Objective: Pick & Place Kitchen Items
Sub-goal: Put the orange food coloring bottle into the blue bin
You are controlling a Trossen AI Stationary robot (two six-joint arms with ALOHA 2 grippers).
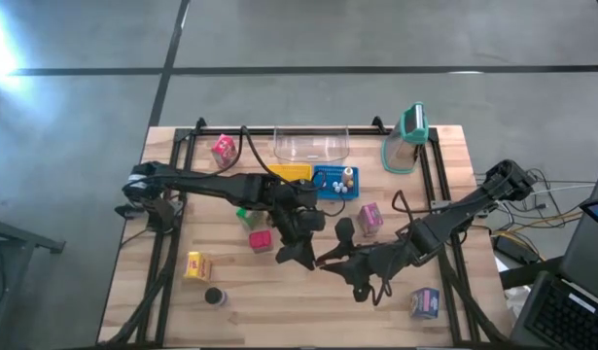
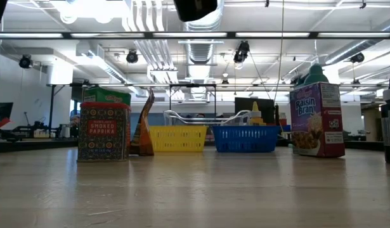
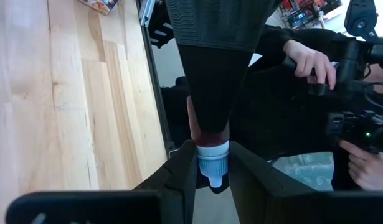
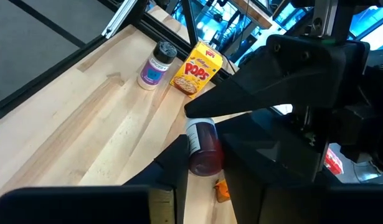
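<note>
A small bottle [image 4: 205,151] with a dark red body and a white-and-blue cap [image 3: 213,163] hangs in the air over the middle of the table, between my two grippers. My left gripper [image 1: 300,255] comes from the table's left and is shut on the cap end. My right gripper [image 1: 330,261] comes from the right and has its fingers around the red body. Other kitchen items stand on the wood: a red carton [image 1: 260,239], a green carton [image 1: 245,216], a yellow carton [image 1: 196,264] and a pink-purple carton [image 1: 369,218]. My left gripper pinches the bottle's cap [image 3: 213,155] between its two fingers [image 3: 182,177]. The bottle runs straight on from the fingers, toward the other gripper. It is lifted clear of the table. My right gripper has one finger [image 4: 172,168] on each side of the bottle's red body [image 4: 208,158], at the end away from the cap. The fingers slant down from the table's right and lie along the bottle. Both seem to touch its sides.
A yellow basket [image 1: 291,173] and a blue basket [image 1: 335,182] sit at centre back, with a clear tub [image 1: 311,146] behind them and a teal-lidded jug [image 1: 407,136] at back right. A spice jar [image 4: 155,65] stands at the near left. A person's hand [image 3: 309,59] shows beyond the table.
</note>
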